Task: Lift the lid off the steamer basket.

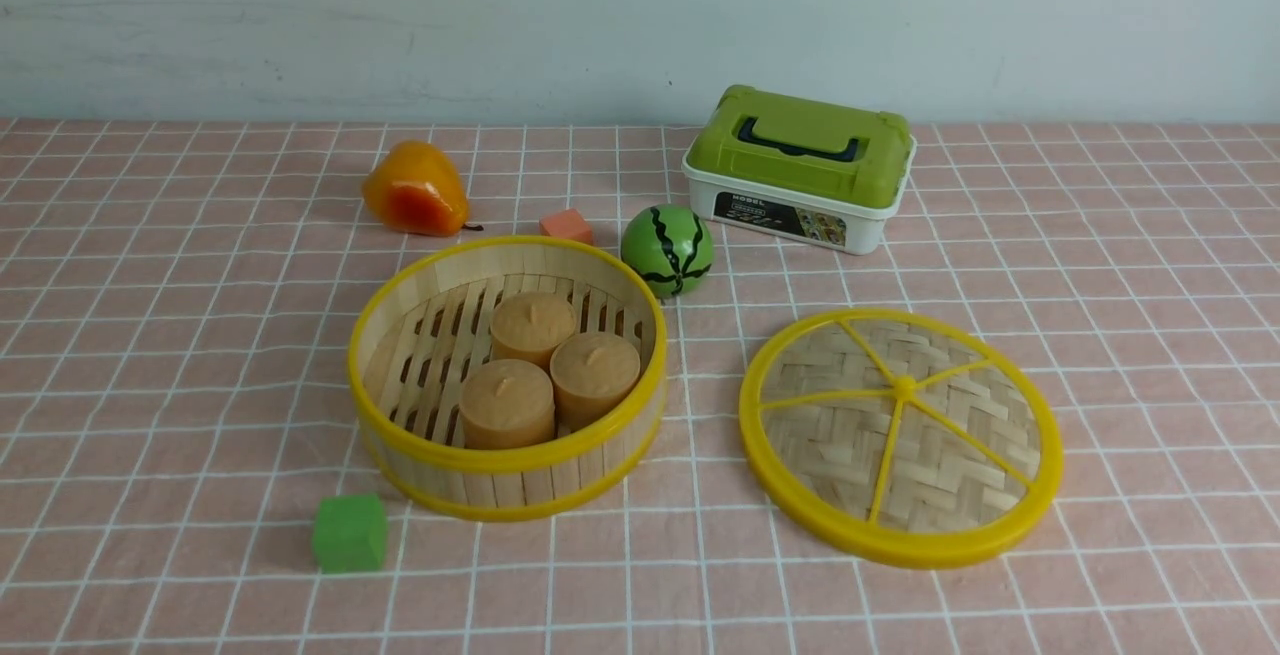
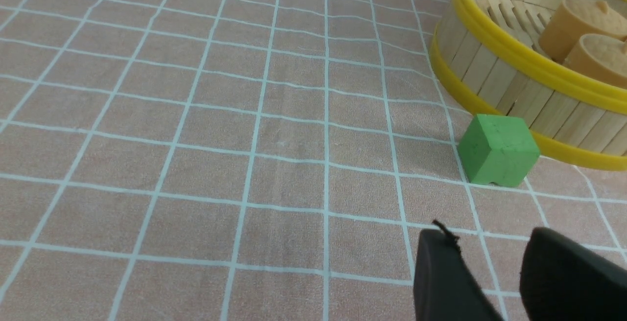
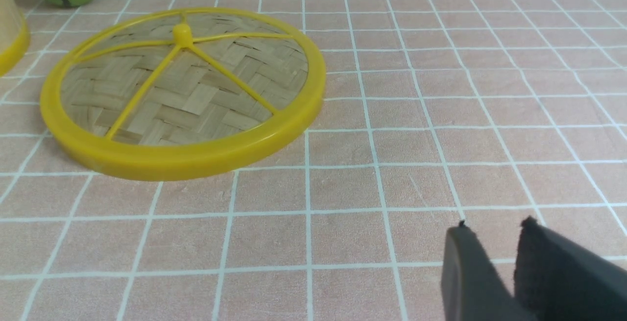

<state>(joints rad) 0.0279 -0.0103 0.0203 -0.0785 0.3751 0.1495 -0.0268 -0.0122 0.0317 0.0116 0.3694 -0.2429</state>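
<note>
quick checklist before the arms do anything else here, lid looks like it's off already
1. Lid off the steamer basket: ok, it lies flat on the cloth to the basket's right, apart from it.
2. Basket open and upright: ok, three tan cakes show inside.
3. Right hand free of the lid: ok, nothing between its fingers, a small gap shows.
4. Left hand empty: ok, a gap between its fingers, nothing held.
5. Green block clear of the left hand: ok, but it sits close to the basket wall.
6. Arms clear of the front view: ok, neither shows there.

table (image 1: 1150, 335): checked cloth | steamer basket (image 1: 508, 475) | lid (image 1: 900, 438) | green block (image 1: 349, 533) | box (image 1: 798, 170)
</note>
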